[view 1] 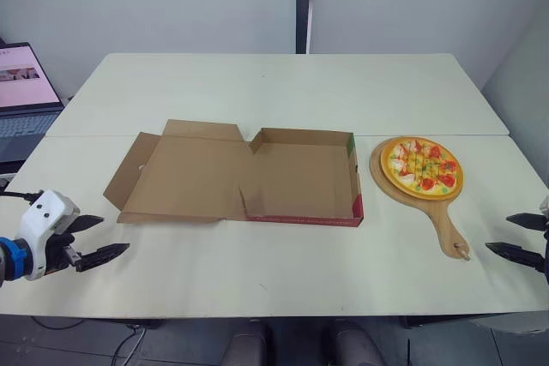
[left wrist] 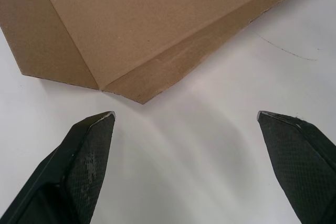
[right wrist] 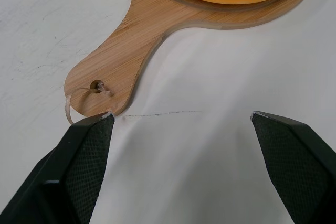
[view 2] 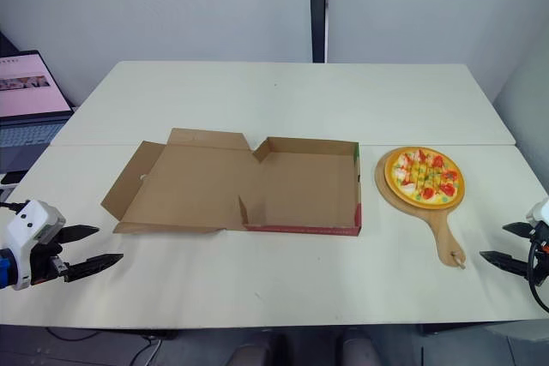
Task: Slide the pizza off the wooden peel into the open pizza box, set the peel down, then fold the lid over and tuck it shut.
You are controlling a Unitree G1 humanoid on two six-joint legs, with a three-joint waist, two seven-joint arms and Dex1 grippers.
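An open brown pizza box (view 1: 300, 179) lies in the middle of the table, its lid (view 1: 184, 173) spread flat to the left. To the box's right a round pizza (view 1: 421, 165) rests on a wooden peel (view 1: 448, 227) whose handle points toward the front edge. My left gripper (view 1: 96, 237) hovers open near the front left, short of the lid's corner (left wrist: 139, 98). My right gripper (view 1: 515, 235) is open at the front right, just right of the peel handle (right wrist: 113, 72).
The white table (view 1: 283, 92) extends far behind the box. A laptop (view 1: 21, 96) with a lit screen sits off the table's left side. A seam crosses the table behind the box.
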